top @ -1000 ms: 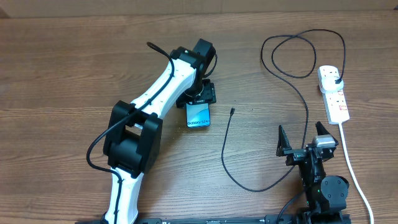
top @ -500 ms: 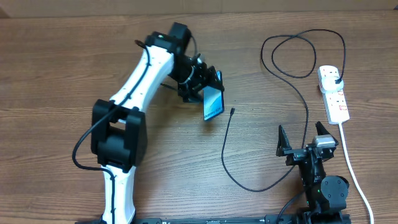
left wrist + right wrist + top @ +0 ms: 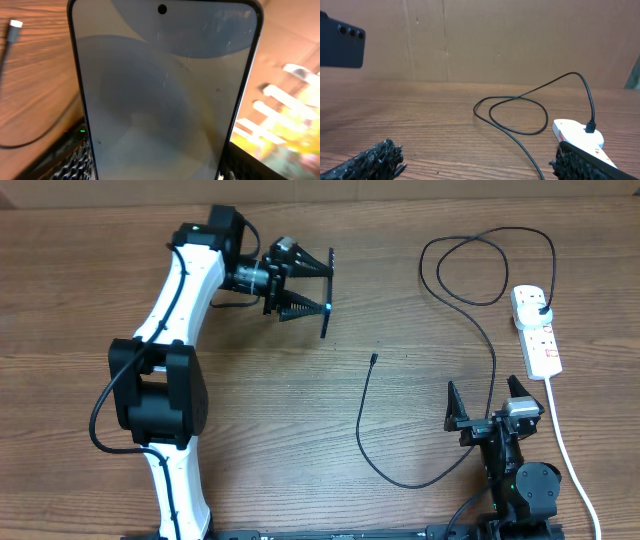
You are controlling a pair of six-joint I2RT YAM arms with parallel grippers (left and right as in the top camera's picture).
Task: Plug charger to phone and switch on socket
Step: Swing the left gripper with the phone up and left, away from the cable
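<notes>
The phone (image 3: 325, 323) is off the bench (image 3: 60, 300), held up over its far middle and gripped at its lower end by the left fingers (image 3: 298, 308), which close on its two long edges. From overhead it is edge-on, a thin dark sliver with blue glints. The left wrist view is filled by its smooth, glossy glass face, which has rounded corners, a thin black rim, a small round punch-hole lens at the top and fine scratches. The ribbed black pads sit at either lower corner of that view. From the right wrist the phone's flat dark back shows a row of small round lenses.

The charger (image 3: 362, 420) is a thin black cable. Its small connector tip lies free on the wood, to the right of the phone and nearer than it. The cable curves near, climbs far, loops once and ends in a black plug seated in the socket (image 3: 535, 330). That is a white oblong strip with red switches at the far right, and its thicker white cord (image 3: 572, 460) trails near.

The right fingers (image 3: 453, 408) stand wide apart and empty at the near right, rough and black. The bench is brown wood grain, backed by a plain cardboard wall (image 3: 520, 40).
</notes>
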